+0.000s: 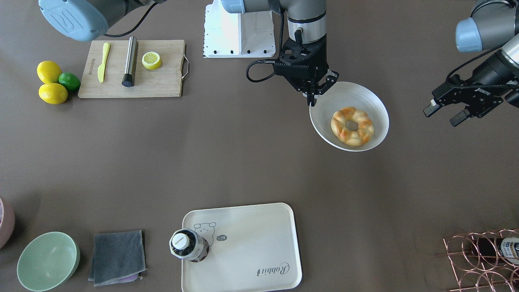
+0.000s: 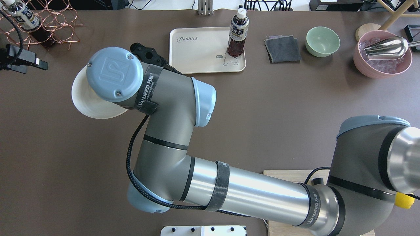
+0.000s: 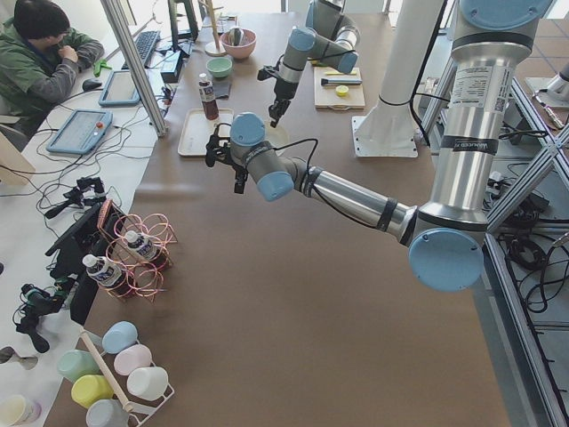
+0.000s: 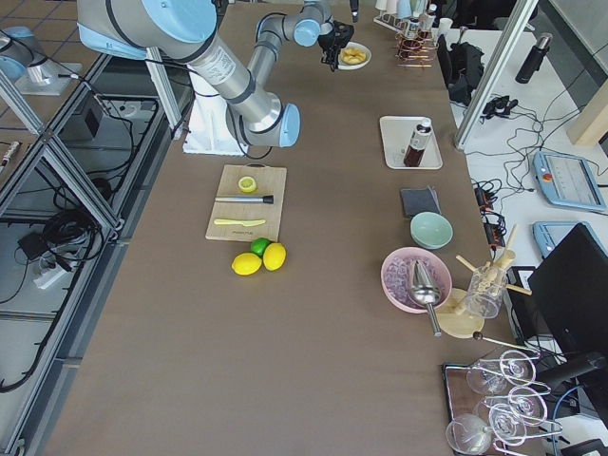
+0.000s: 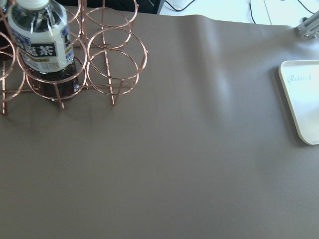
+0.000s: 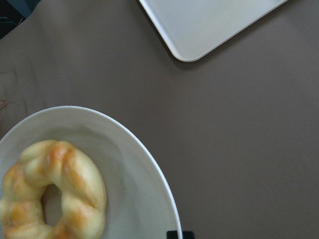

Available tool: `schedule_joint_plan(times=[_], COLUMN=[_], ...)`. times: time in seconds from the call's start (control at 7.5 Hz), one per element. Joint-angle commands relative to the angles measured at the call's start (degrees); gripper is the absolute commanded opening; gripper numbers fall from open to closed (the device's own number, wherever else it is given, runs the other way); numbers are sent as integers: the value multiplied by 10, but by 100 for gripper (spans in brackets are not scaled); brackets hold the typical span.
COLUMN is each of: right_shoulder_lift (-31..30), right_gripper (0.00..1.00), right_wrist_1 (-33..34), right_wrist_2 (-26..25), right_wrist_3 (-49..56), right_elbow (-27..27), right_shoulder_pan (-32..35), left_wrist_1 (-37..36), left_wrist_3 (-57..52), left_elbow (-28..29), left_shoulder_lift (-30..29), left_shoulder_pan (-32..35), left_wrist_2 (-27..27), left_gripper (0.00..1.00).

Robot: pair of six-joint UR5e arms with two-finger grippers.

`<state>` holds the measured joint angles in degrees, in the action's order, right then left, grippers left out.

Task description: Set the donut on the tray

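Observation:
The donut (image 1: 352, 125) is a braided pale-yellow ring with orange-brown patches. It lies in a round white plate (image 1: 352, 91). It also shows in the right wrist view (image 6: 55, 191); in the overhead view my arm hides it. My right gripper (image 1: 313, 101) reaches across and is shut at the plate's rim on the robot's side, apparently pinching it. The cream tray (image 1: 251, 251) with the bear drawing lies at the far side of the table, well apart from the plate. My left gripper (image 1: 441, 116) is open and empty, hovering beside the plate.
A dark tea bottle (image 1: 188, 245) stands on the tray's corner by the bear. A copper wire rack (image 1: 482, 259) holds a bottle. A grey cloth (image 1: 117, 257) and a green bowl (image 1: 48, 261) lie beside the tray. A cutting board (image 1: 134, 69) and lemons (image 1: 50, 83) are near the base.

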<state>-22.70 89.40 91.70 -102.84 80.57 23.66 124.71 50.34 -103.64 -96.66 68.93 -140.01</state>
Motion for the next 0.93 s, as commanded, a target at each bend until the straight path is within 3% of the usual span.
schedule_joint_plan(times=[0.0,0.4,0.8], right_shoulder_lift=[47,50,51], right_gripper=[0,0,0], right_wrist_1=[2,2,2], right_wrist_2=[-28,-28,-28], right_wrist_3=[-1,-1,-1], right_elbow=[-55,-59,-58], right_shoulder_pan=[-19,-20,-19], left_wrist_1=[0,1,2], left_wrist_3=[47,54,54], left_elbow=[-26,-30,-30], left_shoulder_lift=[2,1,2], left_shoulder_pan=[-58,-72,-76], left_wrist_2=[37,49,49], left_gripper=[91,66,55])
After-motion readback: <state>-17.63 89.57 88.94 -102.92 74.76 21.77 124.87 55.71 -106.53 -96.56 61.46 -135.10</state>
